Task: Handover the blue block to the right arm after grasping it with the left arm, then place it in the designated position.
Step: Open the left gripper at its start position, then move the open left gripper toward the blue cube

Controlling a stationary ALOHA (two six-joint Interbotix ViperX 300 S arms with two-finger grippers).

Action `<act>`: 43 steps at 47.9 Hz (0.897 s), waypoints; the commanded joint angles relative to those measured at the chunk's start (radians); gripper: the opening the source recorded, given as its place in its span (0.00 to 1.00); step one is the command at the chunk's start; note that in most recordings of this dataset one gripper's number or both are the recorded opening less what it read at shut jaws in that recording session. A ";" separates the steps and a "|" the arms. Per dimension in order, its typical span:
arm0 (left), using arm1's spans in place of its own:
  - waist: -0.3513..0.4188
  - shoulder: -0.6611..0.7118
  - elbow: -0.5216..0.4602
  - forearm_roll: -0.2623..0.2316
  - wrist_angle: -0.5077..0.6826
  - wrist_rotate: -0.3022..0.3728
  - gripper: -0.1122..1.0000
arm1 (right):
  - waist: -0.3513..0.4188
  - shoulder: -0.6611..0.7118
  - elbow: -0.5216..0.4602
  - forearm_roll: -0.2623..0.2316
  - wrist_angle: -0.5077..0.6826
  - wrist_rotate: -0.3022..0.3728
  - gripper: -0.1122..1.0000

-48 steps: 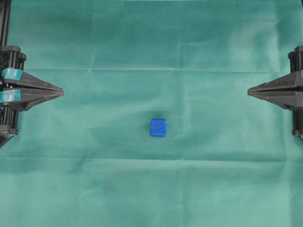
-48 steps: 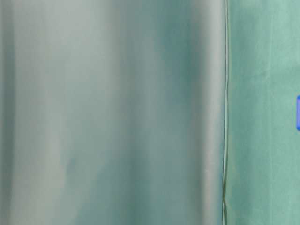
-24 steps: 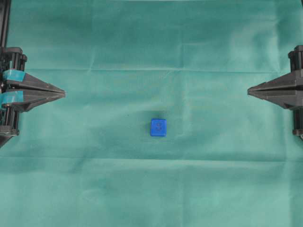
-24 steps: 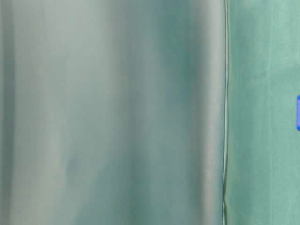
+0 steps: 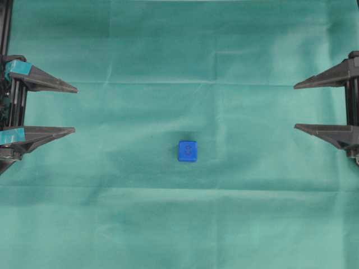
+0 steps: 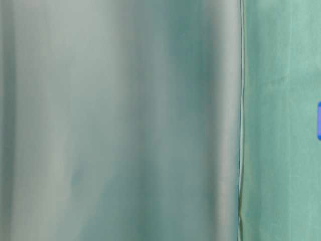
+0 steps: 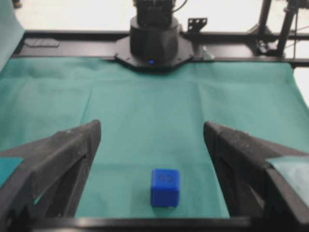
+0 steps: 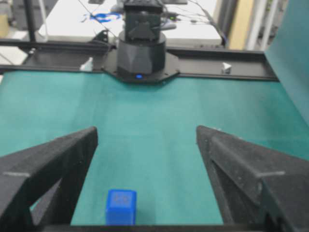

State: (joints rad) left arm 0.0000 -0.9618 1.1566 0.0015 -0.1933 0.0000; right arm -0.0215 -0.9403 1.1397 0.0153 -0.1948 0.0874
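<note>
Resting mid green cloth (image 5: 179, 224): small bright blue cube (image 5: 187, 151). Teal-banded left gripper (image 5: 75, 110), all-black right gripper (image 5: 295, 106): both spread wide, empty, well apart from cube.

- We see the block (image 5: 187, 151) lying on the cloth (image 5: 179, 224) that covers the worktop, near its middle.
- The left pincer (image 5: 76, 110) sits at the overhead view's left edge, the right pincer (image 5: 294, 107) at its right edge.
- Both are well apart from the block, which lies between them, slightly nearer the view's bottom.
</note>
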 commanded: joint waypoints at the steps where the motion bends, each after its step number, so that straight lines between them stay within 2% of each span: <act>1: 0.003 0.005 -0.026 -0.002 -0.003 -0.002 1.00 | -0.009 0.005 -0.026 0.000 0.002 0.002 0.94; 26: 0.003 0.029 -0.052 -0.002 -0.002 0.000 1.00 | -0.011 0.006 -0.026 -0.002 0.005 0.002 0.94; 43: 0.003 0.158 -0.143 -0.002 -0.008 0.000 1.00 | -0.011 0.006 -0.026 -0.003 0.005 0.002 0.94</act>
State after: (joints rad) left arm 0.0000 -0.8360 1.0615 0.0015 -0.1917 0.0000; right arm -0.0307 -0.9403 1.1397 0.0138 -0.1871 0.0874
